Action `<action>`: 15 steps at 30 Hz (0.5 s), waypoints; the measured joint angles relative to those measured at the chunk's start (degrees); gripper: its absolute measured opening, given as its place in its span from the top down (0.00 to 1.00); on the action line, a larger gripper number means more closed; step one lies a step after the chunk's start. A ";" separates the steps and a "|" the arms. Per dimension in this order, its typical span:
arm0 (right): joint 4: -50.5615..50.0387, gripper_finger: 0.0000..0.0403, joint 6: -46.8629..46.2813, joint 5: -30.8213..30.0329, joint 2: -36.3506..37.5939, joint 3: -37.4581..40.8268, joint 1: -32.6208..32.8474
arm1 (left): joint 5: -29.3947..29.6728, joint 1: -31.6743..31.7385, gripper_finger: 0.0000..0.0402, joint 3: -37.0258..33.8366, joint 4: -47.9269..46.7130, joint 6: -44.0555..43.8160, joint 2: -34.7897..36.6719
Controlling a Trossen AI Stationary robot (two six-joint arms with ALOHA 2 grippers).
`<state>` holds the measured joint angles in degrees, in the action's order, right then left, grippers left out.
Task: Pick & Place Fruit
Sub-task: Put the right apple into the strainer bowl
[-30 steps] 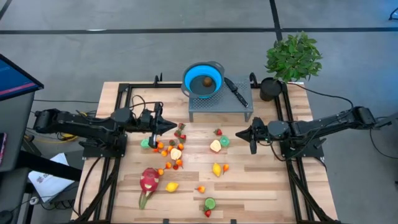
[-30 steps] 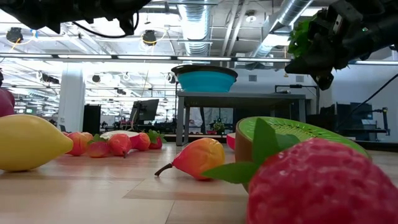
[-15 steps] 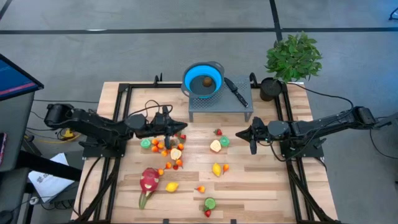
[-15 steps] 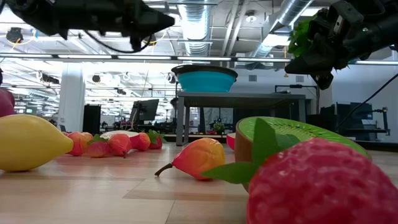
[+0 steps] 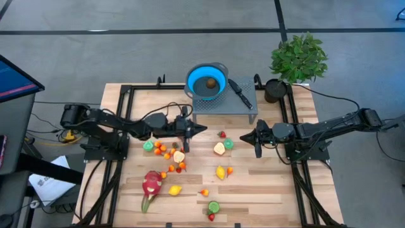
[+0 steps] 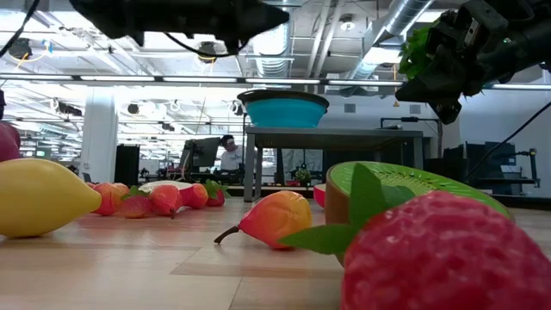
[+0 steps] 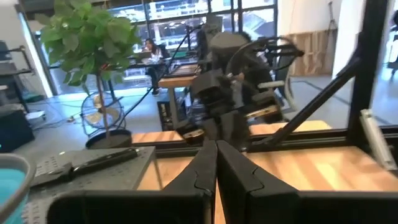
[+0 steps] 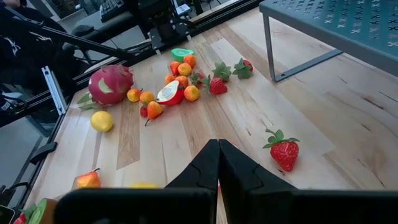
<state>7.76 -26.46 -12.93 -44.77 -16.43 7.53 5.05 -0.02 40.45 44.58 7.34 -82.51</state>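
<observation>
Small toy fruits lie scattered on the wooden table: a cluster (image 5: 169, 152) near the left, a strawberry (image 5: 222, 134), a cut half (image 5: 219, 149) and a lemon (image 5: 220, 171) in the middle. The pink dragon fruit (image 5: 151, 183) lies toward the near left. My left gripper (image 5: 202, 128) hangs shut above the table, just in front of the grey stand (image 5: 224, 107), with nothing showing between its fingers (image 7: 205, 163). My right gripper (image 5: 243, 138) waits shut above the table's right half, to the right of the strawberry (image 8: 284, 153).
A blue bowl (image 5: 196, 75) with a brown fruit (image 5: 209, 82) inside sits on the grey stand, next to a black-handled knife (image 5: 239, 92). A potted plant (image 5: 299, 57) stands at the far right corner. Black frame rails (image 5: 297, 177) run along both table sides.
My left arm has reached toward the table's right, carrying its shut gripper from over the fruit cluster to in front of the stand. It has kept its height above the table. The fruits and my right arm have stayed put.
</observation>
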 joint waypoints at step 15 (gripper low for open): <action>0.01 1.00 -0.13 0.02 0.00 0.00 0.00 | -17.62 5.29 1.00 14.47 -17.81 4.86 -11.65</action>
<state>7.77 -26.59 -12.91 -44.77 -16.43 7.53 -12.57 5.27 54.93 26.77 12.20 -94.16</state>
